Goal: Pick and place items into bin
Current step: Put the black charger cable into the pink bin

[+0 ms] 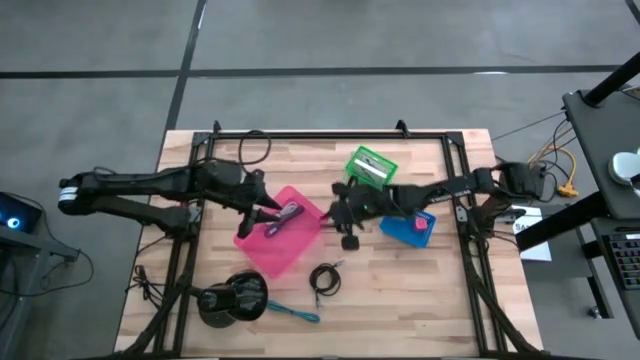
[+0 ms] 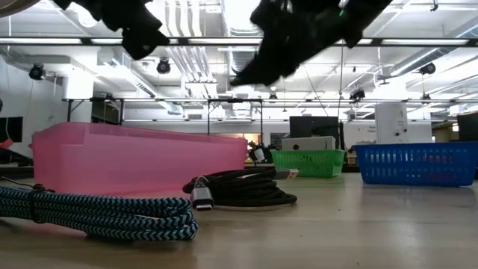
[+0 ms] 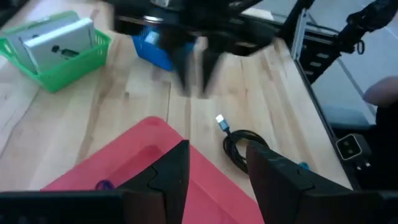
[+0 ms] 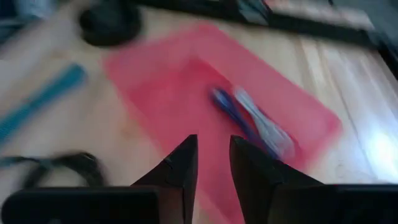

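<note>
Black coiled cable (image 1: 325,279) at lower centre: light, floppy; pinch across the bundled loops. Left end effector part open, empty; right one narrowly open.

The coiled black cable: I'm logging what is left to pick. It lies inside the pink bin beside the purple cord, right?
No. The coiled black cable lies on the bare wooden table, outside the pink bin, as the high view shows. Only the purple cord and a pale one are in the bin.

A lab: exposed ceiling pipes (image 2: 194,67), monitors (image 2: 314,125), concrete floor (image 1: 300,35).
</note>
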{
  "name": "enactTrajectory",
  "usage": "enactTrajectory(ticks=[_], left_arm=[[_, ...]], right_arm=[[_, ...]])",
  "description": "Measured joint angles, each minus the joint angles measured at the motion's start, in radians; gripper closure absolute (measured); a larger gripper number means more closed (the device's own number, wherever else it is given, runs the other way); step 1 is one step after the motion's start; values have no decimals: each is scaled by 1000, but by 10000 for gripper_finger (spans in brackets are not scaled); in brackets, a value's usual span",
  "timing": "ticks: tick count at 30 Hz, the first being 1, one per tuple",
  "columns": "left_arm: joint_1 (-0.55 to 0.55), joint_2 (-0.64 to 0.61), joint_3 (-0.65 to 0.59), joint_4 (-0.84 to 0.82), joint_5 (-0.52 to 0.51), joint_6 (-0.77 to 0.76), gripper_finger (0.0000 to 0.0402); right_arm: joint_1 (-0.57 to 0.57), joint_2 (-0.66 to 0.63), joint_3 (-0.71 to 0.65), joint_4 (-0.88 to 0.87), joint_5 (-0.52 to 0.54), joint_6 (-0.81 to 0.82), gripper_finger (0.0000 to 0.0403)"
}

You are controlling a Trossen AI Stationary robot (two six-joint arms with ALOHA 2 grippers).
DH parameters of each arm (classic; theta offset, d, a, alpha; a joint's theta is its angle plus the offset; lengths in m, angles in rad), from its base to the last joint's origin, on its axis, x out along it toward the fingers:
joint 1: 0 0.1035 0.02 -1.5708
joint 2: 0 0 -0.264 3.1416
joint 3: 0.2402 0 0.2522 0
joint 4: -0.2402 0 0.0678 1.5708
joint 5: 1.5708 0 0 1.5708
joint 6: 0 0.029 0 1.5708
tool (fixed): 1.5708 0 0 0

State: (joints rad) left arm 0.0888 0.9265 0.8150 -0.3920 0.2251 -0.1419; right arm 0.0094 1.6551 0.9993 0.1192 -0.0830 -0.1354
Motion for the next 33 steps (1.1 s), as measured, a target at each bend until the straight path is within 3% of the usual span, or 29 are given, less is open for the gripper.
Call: enactTrajectory(ticks=[3,5,9,15,25,33], left_arm=[[-18,-50,-41,-3,2,-6,260],[-28,-81,-66,-7,3,-11,260],[-32,-144,-119,-11,4,-34,260],[-31,-210,-162,-11,4,-34,260],[-31,-227,-170,-7,4,-24,260],[-31,-184,-172,7,4,-2,260]], right_arm=[[92,-4,0,69,34,-31,324],[150,-11,1,56,110,-63,326],[226,-31,26,-92,231,-167,330],[285,-37,58,-174,145,-156,310],[348,18,54,-200,100,-66,198],[358,94,54,-195,70,-21,184]])
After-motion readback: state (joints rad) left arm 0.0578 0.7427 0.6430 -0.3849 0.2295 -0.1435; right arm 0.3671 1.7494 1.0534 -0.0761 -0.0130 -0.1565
